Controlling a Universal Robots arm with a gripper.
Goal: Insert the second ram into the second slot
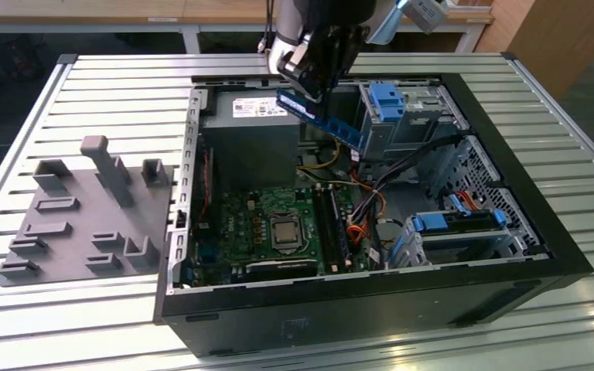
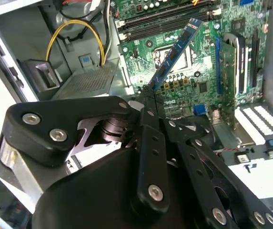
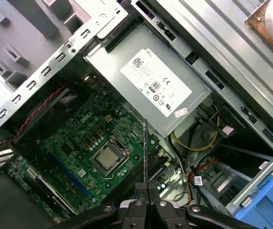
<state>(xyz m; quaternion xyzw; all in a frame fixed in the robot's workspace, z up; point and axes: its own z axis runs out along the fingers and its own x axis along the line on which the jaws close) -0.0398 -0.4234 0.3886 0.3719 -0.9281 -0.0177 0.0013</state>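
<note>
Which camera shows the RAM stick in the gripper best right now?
Second wrist view: the second ram shows its blue face along about half its length, clamped in the gripper. The exterior view shows it tilted above the open case, gripped near its middle. The first wrist view shows it edge-on, a thin line.

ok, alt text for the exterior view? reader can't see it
A black pincer grips a blue ram stick, tilted in the air above an open computer case and not yet seated in the motherboard below. The case lies on a slatted metal table, with a grey moulded fixture at the exterior view's left.
</note>
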